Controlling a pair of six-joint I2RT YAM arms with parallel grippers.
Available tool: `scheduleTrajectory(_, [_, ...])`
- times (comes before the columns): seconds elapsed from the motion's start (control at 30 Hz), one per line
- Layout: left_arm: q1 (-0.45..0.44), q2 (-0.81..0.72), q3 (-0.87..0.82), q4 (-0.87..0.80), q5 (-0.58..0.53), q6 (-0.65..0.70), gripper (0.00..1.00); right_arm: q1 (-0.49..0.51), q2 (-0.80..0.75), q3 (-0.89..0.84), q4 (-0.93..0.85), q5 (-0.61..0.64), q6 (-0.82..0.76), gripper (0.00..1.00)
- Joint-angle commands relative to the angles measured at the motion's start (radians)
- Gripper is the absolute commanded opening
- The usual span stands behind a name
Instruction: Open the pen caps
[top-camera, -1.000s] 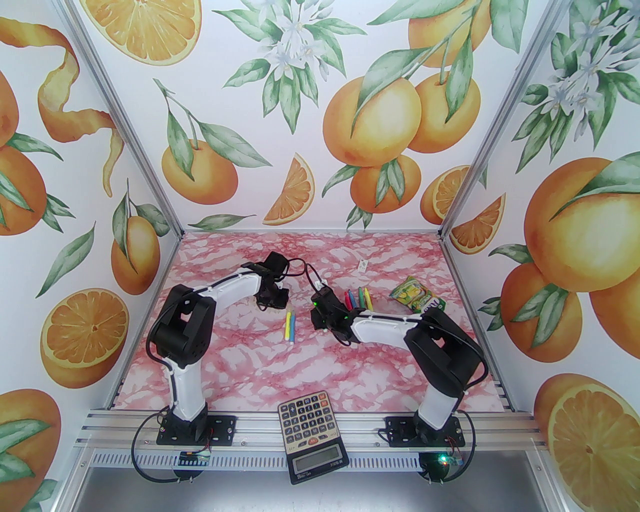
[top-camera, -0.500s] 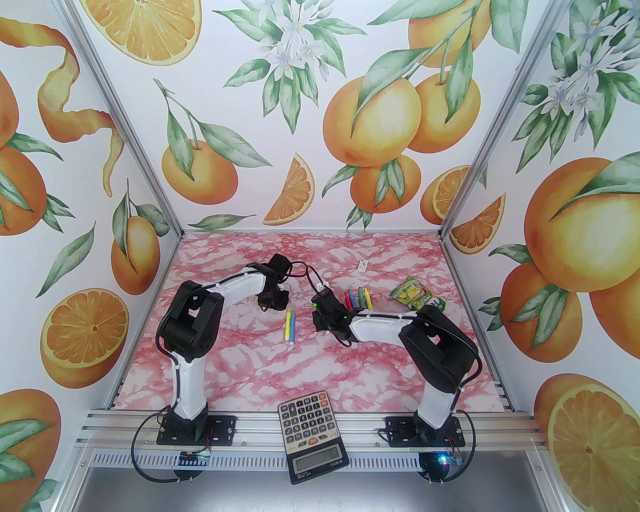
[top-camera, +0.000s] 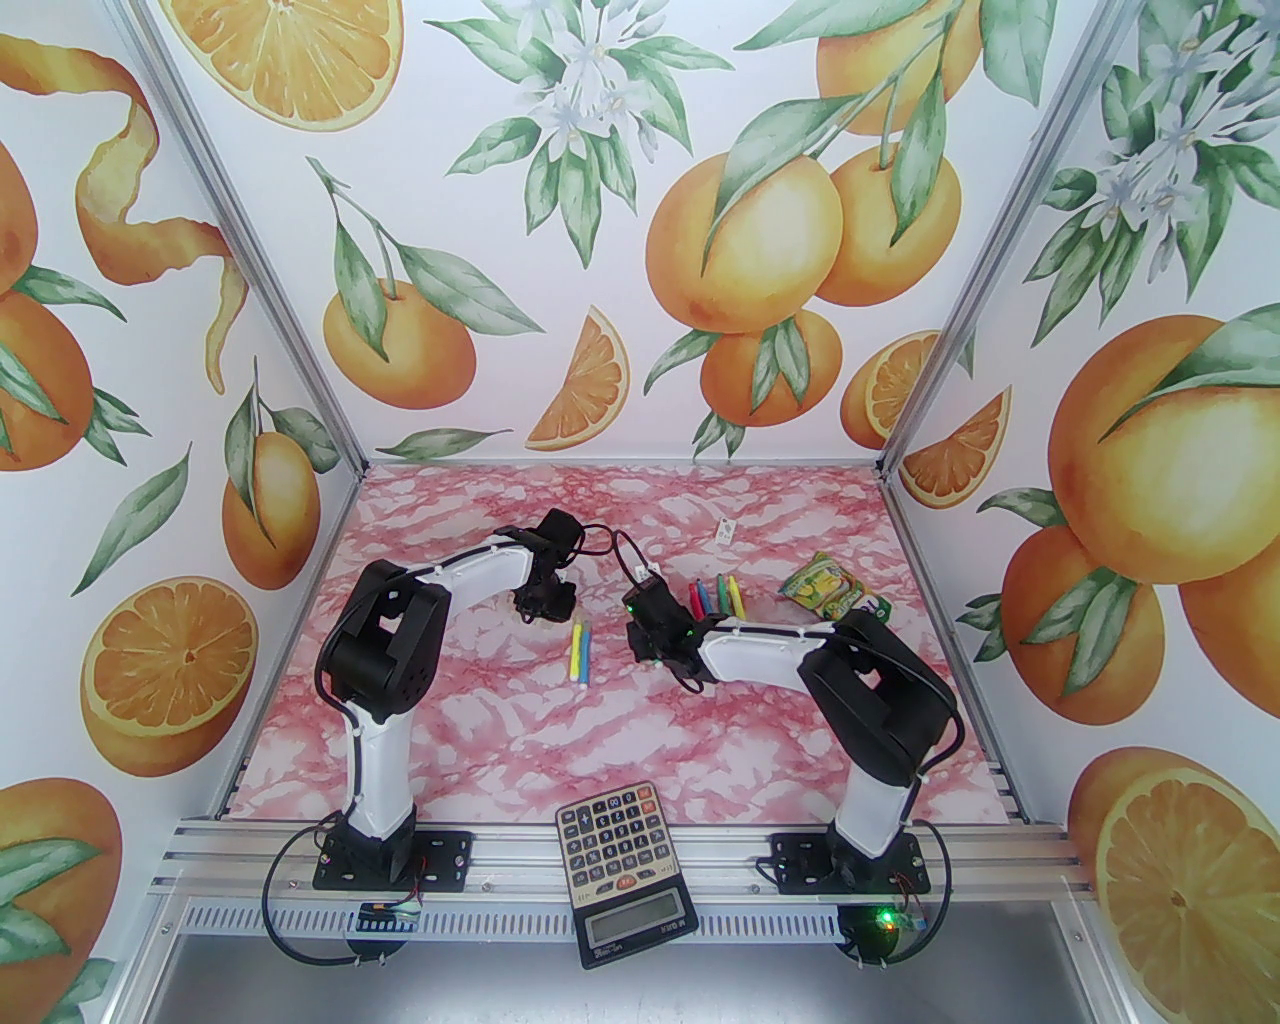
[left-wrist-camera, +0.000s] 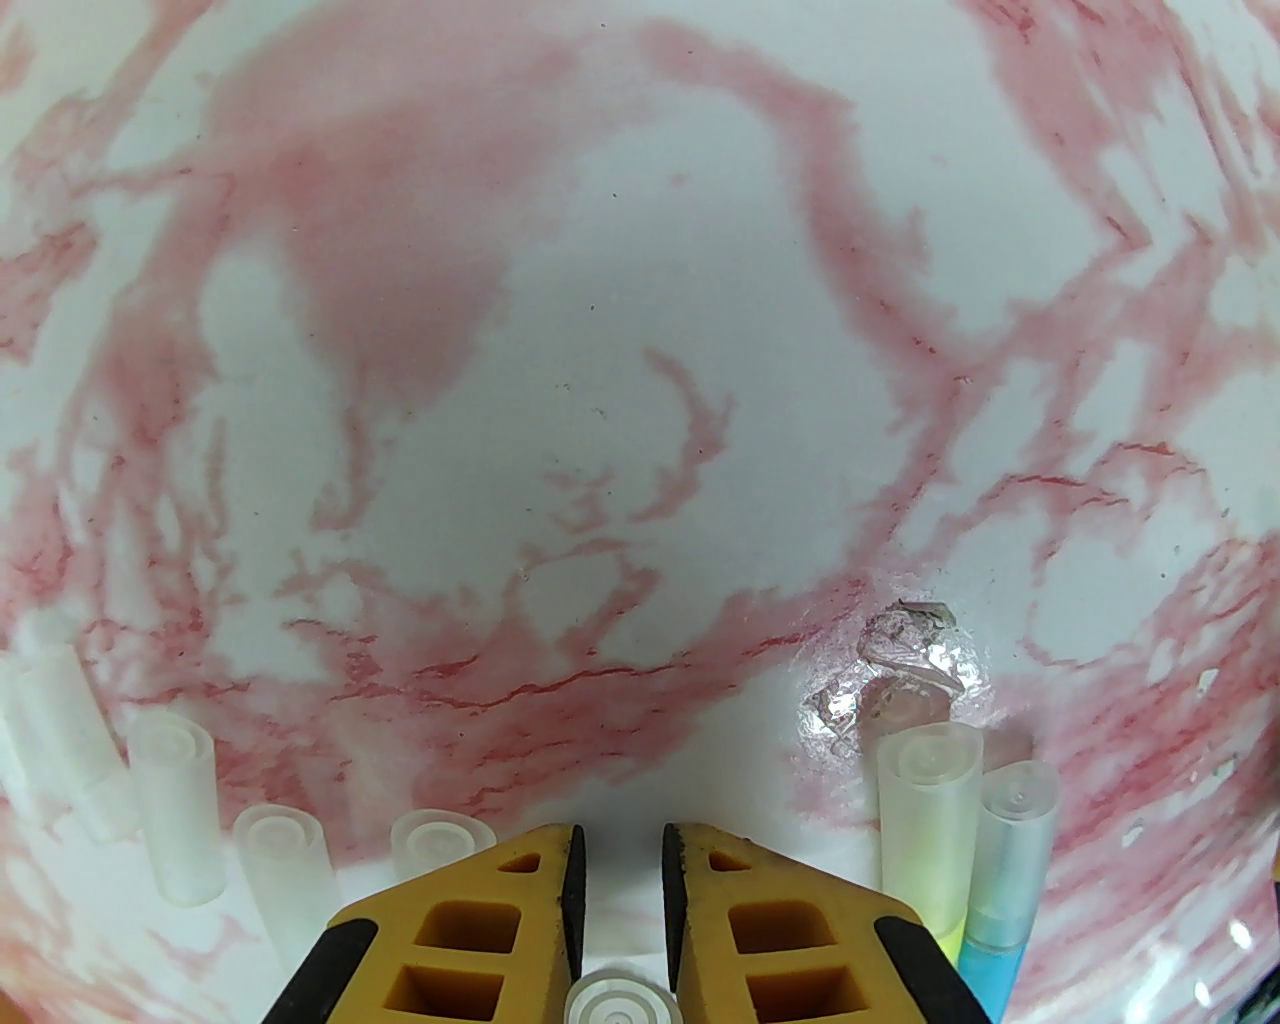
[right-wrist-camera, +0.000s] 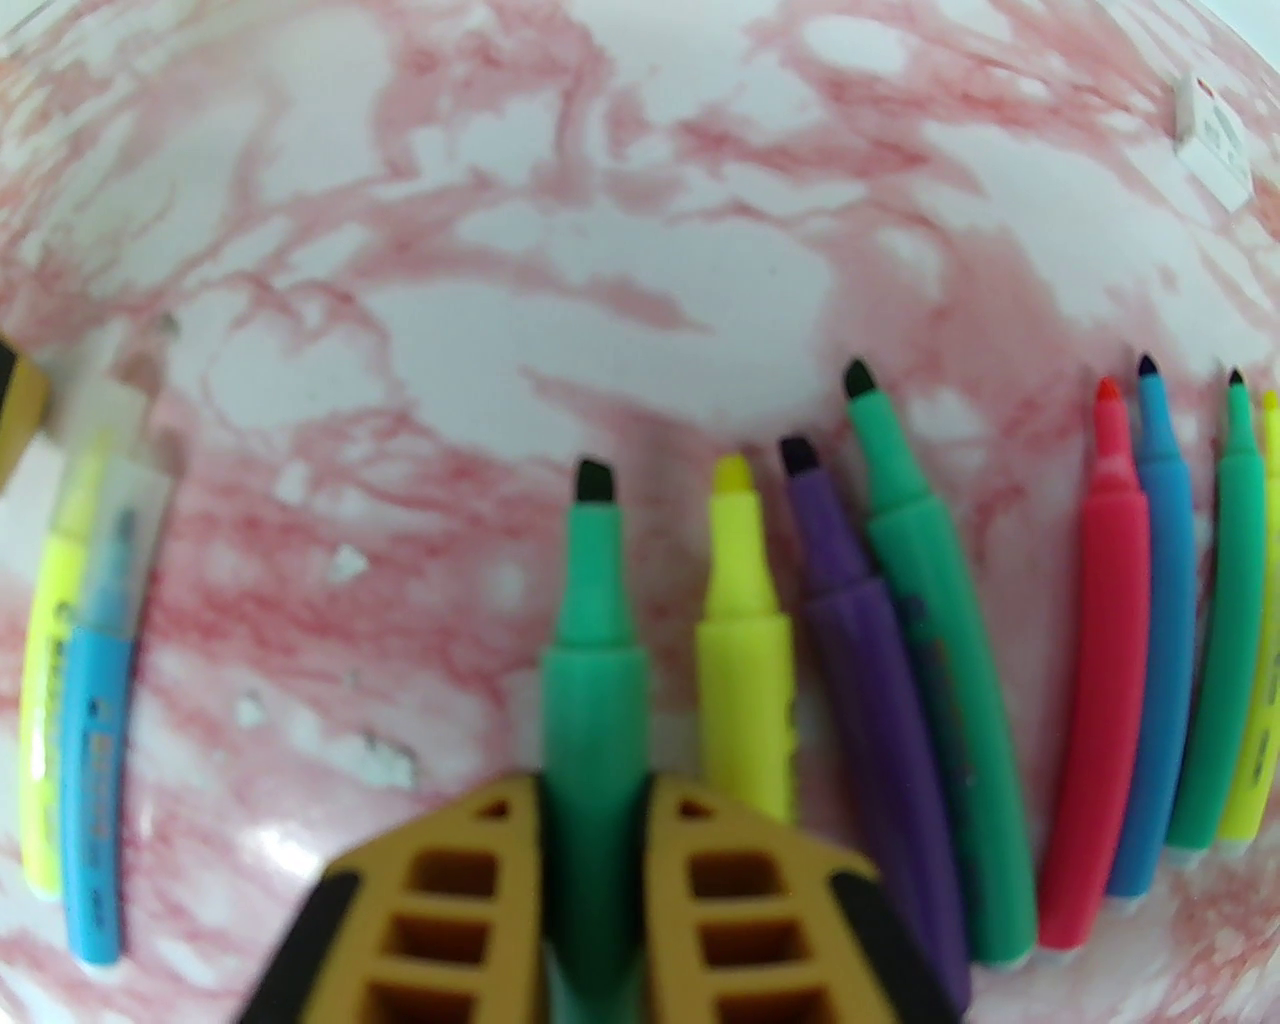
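Low in the left wrist view, the left claw (left-wrist-camera: 620, 835) pinches a clear cap (left-wrist-camera: 622, 1000) between its pads, just above the desk (left-wrist-camera: 600, 300). Four or so loose caps (left-wrist-camera: 180, 815) lie in a rough line at the lower left of that frame.

At the bottom centre of the right wrist view, the right claw (right-wrist-camera: 595, 790) is pressed onto the barrel of a green pen (right-wrist-camera: 590, 620) whose dark tip is bare and points up the frame. To its right, seven more open pens (right-wrist-camera: 1100, 620) lie side by side, tips also up the frame.

At the far left edge of the same view, a yellow pen (right-wrist-camera: 45, 650) and a blue pen (right-wrist-camera: 100, 760) lie touching, both with caps on.

My reading is that the green pen's cap has just come off and both halves now wait to be put down. The next move likely calls for the left claw to spread and leave its cap beside the loose ones, and for the right claw to lay the green pen at the left end of the row. After that, the two capped pens remain.
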Motion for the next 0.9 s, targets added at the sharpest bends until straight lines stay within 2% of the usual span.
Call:
scheduleTrajectory(0.0, [-0.005, 0.01, 0.031, -0.018, -0.013, 0.014, 0.22, -0.005, 0.012, 0.026, -0.022, 0.032, 0.002, 0.18])
scheduleTrajectory(0.47, [-0.005, -0.012, 0.034, -0.034, -0.013, 0.022, 0.28, -0.005, -0.004, 0.026, -0.037, 0.04, -0.005, 0.24])
scheduleTrajectory(0.87, [-0.004, -0.114, 0.033, -0.032, 0.001, 0.026, 0.31, -0.003, -0.038, 0.026, -0.054, 0.041, -0.016, 0.27])
